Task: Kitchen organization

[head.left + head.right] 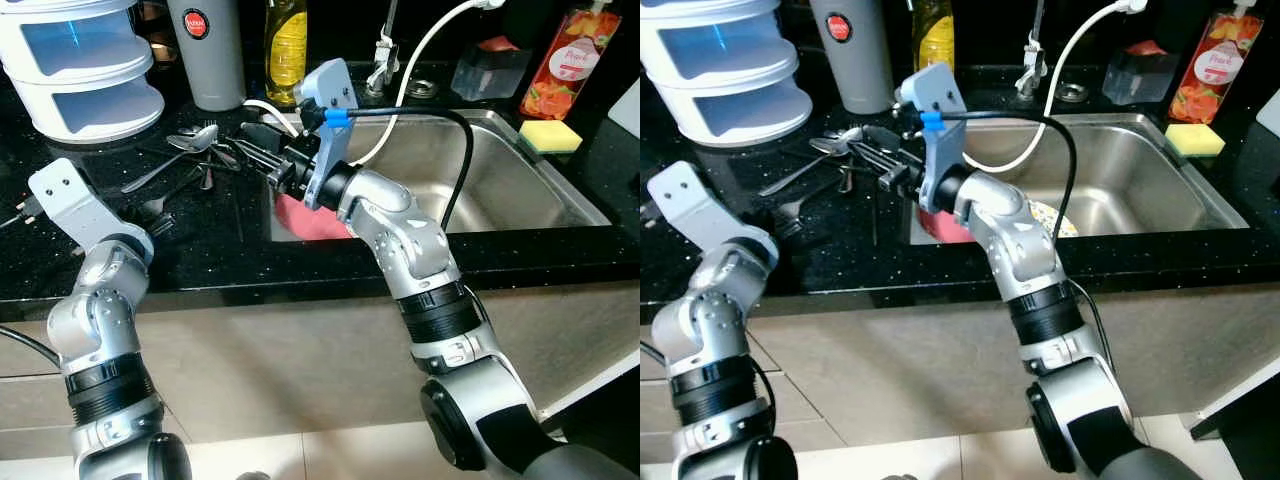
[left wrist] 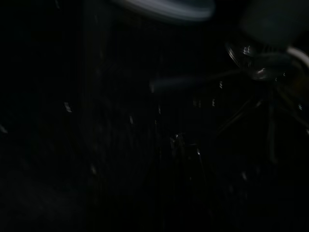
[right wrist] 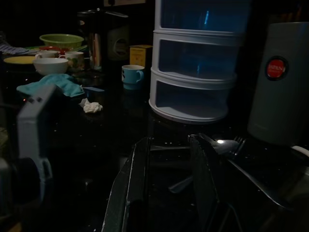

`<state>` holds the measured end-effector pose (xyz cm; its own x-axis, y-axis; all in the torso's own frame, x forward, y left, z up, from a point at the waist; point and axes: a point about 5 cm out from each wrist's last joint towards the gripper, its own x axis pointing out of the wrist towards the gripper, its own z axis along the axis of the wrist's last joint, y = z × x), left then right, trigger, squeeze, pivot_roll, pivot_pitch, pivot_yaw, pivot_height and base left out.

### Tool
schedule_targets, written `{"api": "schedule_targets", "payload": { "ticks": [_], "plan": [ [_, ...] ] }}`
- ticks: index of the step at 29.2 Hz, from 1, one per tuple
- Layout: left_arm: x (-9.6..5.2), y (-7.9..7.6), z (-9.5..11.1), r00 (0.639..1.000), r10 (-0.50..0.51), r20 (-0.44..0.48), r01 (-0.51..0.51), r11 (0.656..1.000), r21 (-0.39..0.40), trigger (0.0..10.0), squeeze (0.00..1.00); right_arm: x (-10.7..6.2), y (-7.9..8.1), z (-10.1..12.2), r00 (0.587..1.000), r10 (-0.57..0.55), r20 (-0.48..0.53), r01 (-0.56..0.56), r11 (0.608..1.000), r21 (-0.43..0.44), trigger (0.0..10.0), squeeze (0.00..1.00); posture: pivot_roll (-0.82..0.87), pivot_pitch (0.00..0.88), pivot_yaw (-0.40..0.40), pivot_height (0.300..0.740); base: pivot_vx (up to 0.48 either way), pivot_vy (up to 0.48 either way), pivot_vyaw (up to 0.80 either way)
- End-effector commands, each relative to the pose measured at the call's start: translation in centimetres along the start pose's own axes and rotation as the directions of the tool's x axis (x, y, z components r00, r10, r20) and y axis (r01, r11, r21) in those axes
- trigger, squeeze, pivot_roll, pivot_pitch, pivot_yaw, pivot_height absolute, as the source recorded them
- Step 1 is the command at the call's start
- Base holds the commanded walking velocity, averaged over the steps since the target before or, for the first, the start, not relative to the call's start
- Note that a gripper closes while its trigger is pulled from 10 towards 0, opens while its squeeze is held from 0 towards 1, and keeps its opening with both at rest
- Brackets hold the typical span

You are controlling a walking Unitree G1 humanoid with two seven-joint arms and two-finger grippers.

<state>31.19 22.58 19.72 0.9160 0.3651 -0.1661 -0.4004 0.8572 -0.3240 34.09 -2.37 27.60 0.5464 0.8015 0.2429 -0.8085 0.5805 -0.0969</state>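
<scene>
Head views. You see a black speckled counter (image 1: 220,255) with a steel sink (image 1: 520,190) set into it; take the sink as your landmark. The right gripper (image 1: 250,150) reaches out over the counter just beyond the sink's left edge, its black fingers pointing at a loose heap of cutlery (image 1: 195,150) lying on the counter left of the sink. The fingers stand slightly apart and you cannot tell from here whether they touch any utensil. A pink cloth (image 1: 310,222) lies in the sink's near left corner, under the right arm. A yellow sponge (image 1: 550,135) sits on the sink's right rim. Behind the cutlery stand a grey canister (image 1: 207,50) and a bottle of yellow liquid (image 1: 286,45); farther left of the sink is a white drawer stack (image 1: 80,60). The left arm is bent over the counter well left of the sink; its gripper's state you cannot tell.

Left wrist view. Very dark; you can make out faint utensil handles (image 2: 260,104) on the counter.

Right wrist view. You look along the two black fingers (image 3: 133,188), parted with a gap between them and nothing clamped. A spoon (image 3: 222,145) glints just past them.
</scene>
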Motion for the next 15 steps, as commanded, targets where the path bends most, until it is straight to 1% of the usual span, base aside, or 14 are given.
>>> {"api": "schedule_targets", "payload": {
  "ticks": [1,2,3,4,5,6,7,8,11,13,14,15],
  "plan": [
    [-0.4,0.0,1.2,0.995,-0.01,0.099,0.005,0.999,0.05,0.0,0.0,0.0,0.0,-0.2,1.0,0.0,0.001,0.0,1.0,0.01,10.0,0.0,0.18,0.0,-0.006,0.74,0.0,0.0,0.0],
    [-0.8,-0.5,2.2,0.987,-0.042,0.157,0.035,0.998,0.045,0.0,0.0,0.0,0.1,-0.2,1.0,0.001,0.001,-0.001,1.0,0.011,10.0,0.0,0.19,0.0,-0.006,0.74,0.0,0.0,0.0],
    [-0.8,-0.5,2.2,0.987,-0.042,0.157,0.035,0.998,0.045,0.0,0.0,0.0,0.1,-0.2,1.0,0.001,0.001,-0.001,1.0,0.011,10.0,0.0,0.19,0.0,-0.006,0.74,0.0,0.0,0.0],
    [-2.4,-2.1,4.9,0.943,-0.125,0.309,0.094,0.989,0.113,10.0,0.0,0.1,0.3,-0.2,1.0,0.009,0.002,-0.009,1.0,0.012,10.0,0.0,0.19,0.0,-0.006,0.74,0.0,0.0,0.0],
    [-3.0,-2.7,5.7,0.923,-0.151,0.355,0.102,0.983,0.151,10.0,0.0,0.2,0.3,-0.2,1.0,0.012,0.003,-0.012,1.0,0.012,10.0,0.0,0.19,0.0,-0.006,0.74,0.0,0.0,0.0],
    [-3.7,-3.3,6.5,0.897,-0.181,0.404,0.103,0.973,0.207,10.0,0.0,0.2,0.3,-0.2,1.0,0.012,0.003,-0.012,1.0,0.013,10.0,0.0,0.2,0.0,-0.007,0.74,0.0,0.0,0.0],
    [-4.1,-3.7,6.9,0.882,-0.197,0.428,0.1,0.966,0.239,10.0,0.0,0.2,0.3,-0.3,1.0,0.012,0.004,-0.012,1.0,0.013,10.0,0.0,0.2,0.0,-0.007,0.74,0.0,0.0,0.0],
    [-4.1,-3.7,6.9,0.882,-0.197,0.428,0.1,0.966,0.239,10.0,0.0,0.2,0.3,-0.3,1.0,0.012,0.004,-0.012,1.0,0.013,10.0,0.0,0.2,0.0,-0.007,0.74,0.0,0.0,0.0],
    [-4.8,-4.5,7.8,0.855,-0.248,0.456,0.124,0.95,0.285,10.0,0.0,0.2,0.3,-0.3,1.0,0.011,0.003,-0.011,1.0,0.013,10.0,0.0,0.21,0.0,-0.008,0.74,0.0,0.0,0.0],
    [-5.1,-5.0,8.5,0.837,-0.271,0.475,0.136,0.944,0.3,10.0,0.0,0.3,0.3,-0.3,1.0,0.011,0.006,-0.011,1.0,0.015,10.0,0.0,0.21,0.0,-0.009,0.74,0.0,0.0,0.0],
    [-5.3,-5.4,9.0,0.82,-0.301,0.486,0.163,0.938,0.306,10.0,0.0,0.4,0.3,-0.2,1.0,0.012,0.009,-0.012,1.0,0.016,10.0,0.0,0.21,0.0,-0.008,0.74,0.0,0.0,0.0],
    [-5.3,-5.4,9.0,0.82,-0.301,0.486,0.163,0.938,0.306,10.0,0.0,0.4,0.3,-0.2,1.0,0.012,0.009,-0.012,1.0,0.016,10.0,0.0,0.21,0.0,-0.008,0.74,0.0,0.0,0.0]
  ]
}}
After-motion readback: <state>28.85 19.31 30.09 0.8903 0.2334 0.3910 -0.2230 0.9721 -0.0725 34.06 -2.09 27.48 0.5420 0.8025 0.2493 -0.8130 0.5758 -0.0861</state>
